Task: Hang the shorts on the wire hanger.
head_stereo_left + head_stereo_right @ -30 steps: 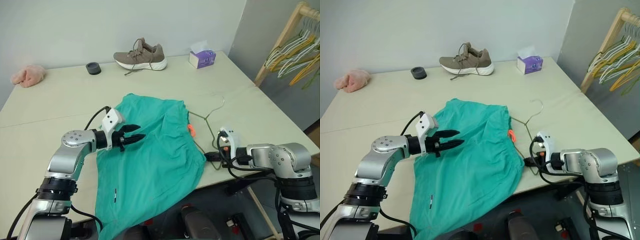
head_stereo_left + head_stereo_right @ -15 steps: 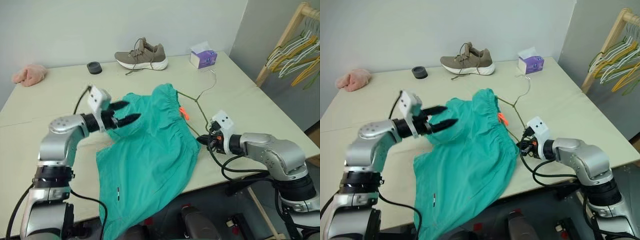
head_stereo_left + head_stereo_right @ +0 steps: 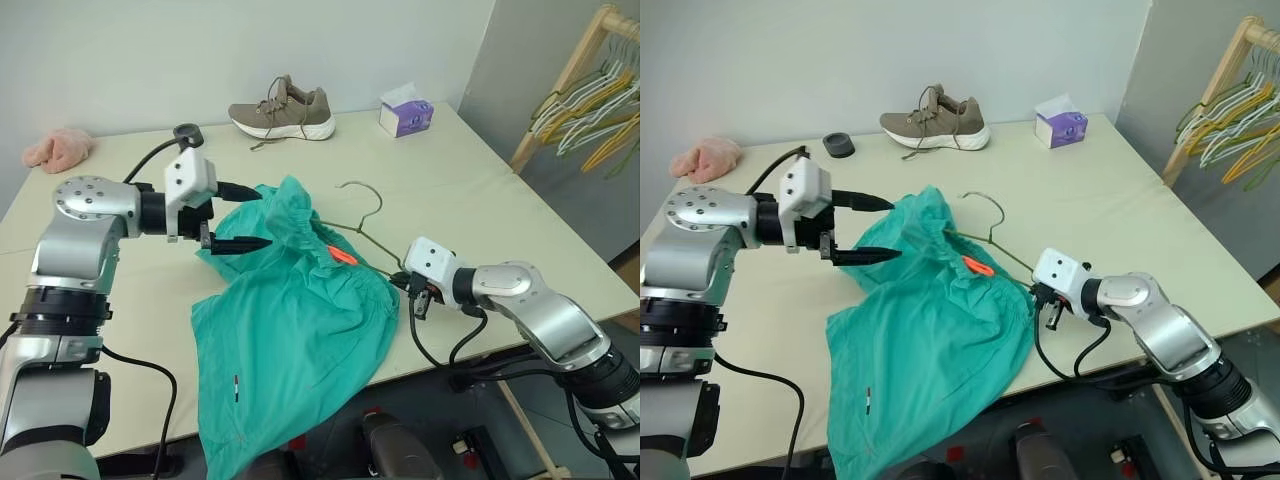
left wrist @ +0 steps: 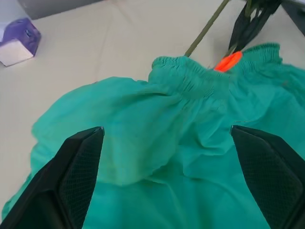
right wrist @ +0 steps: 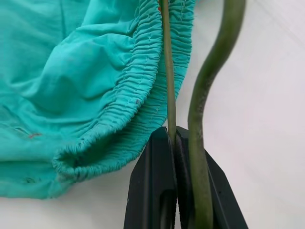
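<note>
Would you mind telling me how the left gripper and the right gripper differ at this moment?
The left gripper stands wide open and holds nothing; the right gripper is shut on the wire hanger. The left gripper hovers above the shorts; the right gripper sits low at the waistband's edge. Both have two black fingers and point toward the shorts.

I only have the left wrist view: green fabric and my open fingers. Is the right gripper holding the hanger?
Observer: Yes, the right gripper is shut on the wire hanger, beside the waistband.
Operator: Where's the hook?
Observer: It curves up over the table, clear of the shorts.
Operator: Is my left gripper touching the cloth?
Observer: The left gripper is open at the raised edge of the shorts; I can't tell whether it touches.
</note>
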You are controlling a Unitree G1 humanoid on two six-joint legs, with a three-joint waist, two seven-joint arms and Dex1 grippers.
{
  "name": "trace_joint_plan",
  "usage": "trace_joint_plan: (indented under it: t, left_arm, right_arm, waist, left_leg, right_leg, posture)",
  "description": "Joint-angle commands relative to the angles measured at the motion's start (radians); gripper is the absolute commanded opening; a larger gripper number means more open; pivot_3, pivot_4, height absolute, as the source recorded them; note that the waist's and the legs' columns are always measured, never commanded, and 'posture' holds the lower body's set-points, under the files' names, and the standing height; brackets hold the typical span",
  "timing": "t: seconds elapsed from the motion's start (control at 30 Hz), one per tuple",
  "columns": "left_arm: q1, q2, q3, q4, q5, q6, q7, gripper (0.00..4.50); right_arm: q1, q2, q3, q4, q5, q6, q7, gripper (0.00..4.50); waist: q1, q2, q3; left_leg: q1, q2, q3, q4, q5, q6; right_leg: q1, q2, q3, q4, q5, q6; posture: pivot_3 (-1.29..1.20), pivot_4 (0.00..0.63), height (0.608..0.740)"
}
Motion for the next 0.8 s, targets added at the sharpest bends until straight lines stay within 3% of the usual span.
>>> trace_joint_plan:
  t: [0.03, 0.37, 0.47, 0.8]
  left_arm:
    - [-0.017, -0.01, -0.032, 0.012, 0.04, -0.085, -0.036, 4.48]
    - [0.022, -0.038, -0.096, 0.056, 0.114, -0.183, -0.069, 4.48]
    - [0.018, -0.047, -0.094, 0.073, 0.117, -0.188, -0.072, 3.95]
    - [0.034, -0.066, -0.095, 0.044, 0.11, -0.155, -0.083, 1.04]
  right_arm:
    - [-0.023, -0.008, -0.005, -0.041, -0.045, -0.063, 0.03, 0.0]
    - [-0.05, 0.008, -0.024, -0.047, -0.115, -0.16, 0.079, 0.0]
    - [-0.053, 0.012, -0.029, -0.049, -0.125, -0.181, 0.09, 0.0]
    - [-0.053, 0.031, -0.036, -0.07, -0.131, -0.208, 0.11, 0.0]
  waist:
    - [-0.001, 0.0, 0.0]
    - [-0.011, 0.0, 0.0]
    - [-0.011, 0.0, 0.0]
    - [-0.011, 0.0, 0.0]
  left_leg:
    - [0.0, 0.0, 0.0, 0.0, 0.0, 0.0]
    - [0.0, 0.001, 0.0, 0.002, 0.0, 0.0]
    - [0.0, 0.001, 0.0, 0.002, 0.0, 0.0]
    - [-0.001, 0.001, 0.0, 0.005, 0.0, 0.0]
  right_leg:
    - [0.0, 0.0, 0.0, 0.0, 0.0, -0.001]
    - [0.0, 0.0, 0.0, 0.001, 0.001, -0.002]
    - [0.0, 0.0, 0.0, 0.001, 0.001, -0.002]
    - [0.0, 0.0, 0.0, 0.002, 0.001, -0.002]
  posture:
    - [-0.23, 0.082, 0.74]
    - [-0.24, 0.087, 0.74]
    - [-0.24, 0.089, 0.74]
    - [-0.25, 0.09, 0.74]
